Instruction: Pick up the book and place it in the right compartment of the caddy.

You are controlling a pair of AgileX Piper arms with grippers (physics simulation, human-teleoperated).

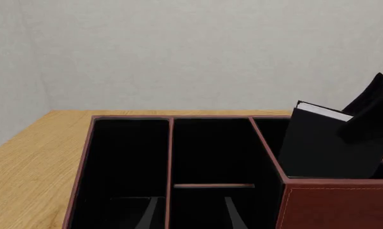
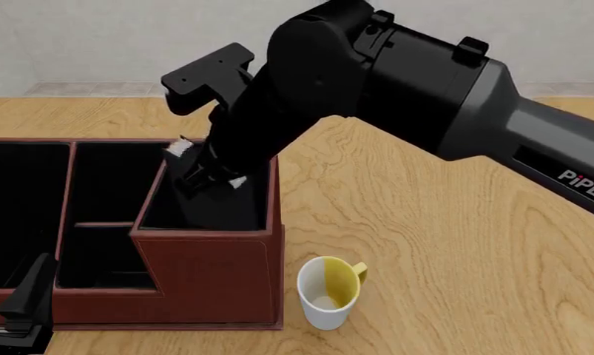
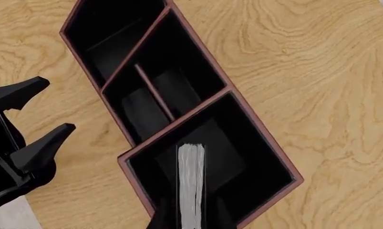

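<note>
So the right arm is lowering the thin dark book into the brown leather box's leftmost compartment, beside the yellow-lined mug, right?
Not quite: the thin dark book is entering the brown leather box's rightmost, tallest compartment, as the front view shows. The rest holds.

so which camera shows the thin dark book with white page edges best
Left wrist view: the thin dark book stands tilted in the reddish-brown caddy's tall compartment. Right wrist view shows only its page edge; the front view's arm hides part of it.
</note>
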